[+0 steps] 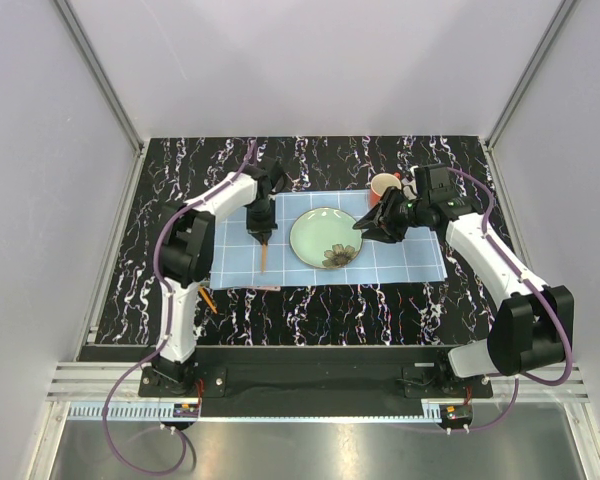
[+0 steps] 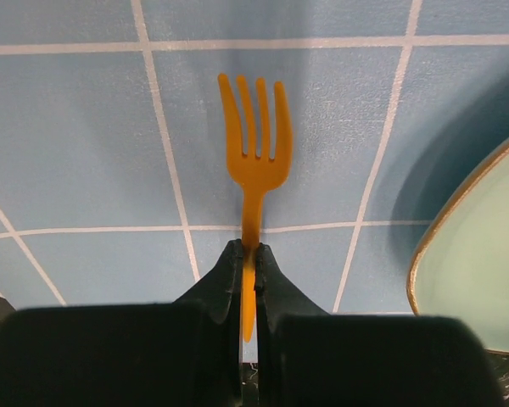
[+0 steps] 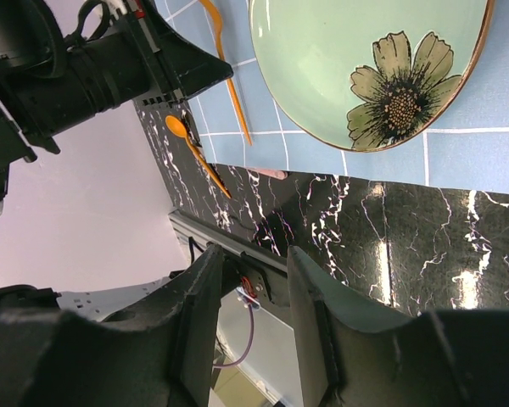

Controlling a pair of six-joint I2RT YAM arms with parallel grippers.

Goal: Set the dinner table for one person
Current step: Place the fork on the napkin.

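Note:
The dinner table (image 1: 330,310) is glossy black with white veins. A light blue gridded placemat (image 1: 410,262) lies on it, carrying a green plate with a flower (image 1: 325,238). My left gripper (image 1: 260,228) is shut on the handle of an orange fork (image 1: 264,250), just left of the plate. In the left wrist view the gripper (image 2: 249,254) pinches the fork (image 2: 256,144) low over the placemat (image 2: 85,144); I cannot tell whether it touches. My right gripper (image 1: 373,225) is open and empty by the plate's right rim; it shows open in the right wrist view (image 3: 254,254).
A red cup (image 1: 384,185) stands behind the right gripper at the placemat's far edge. An orange spoon (image 1: 209,298) lies on the table left of the placemat's near corner. A small pink item (image 1: 265,288) lies at the placemat's near edge. Grey walls enclose the table.

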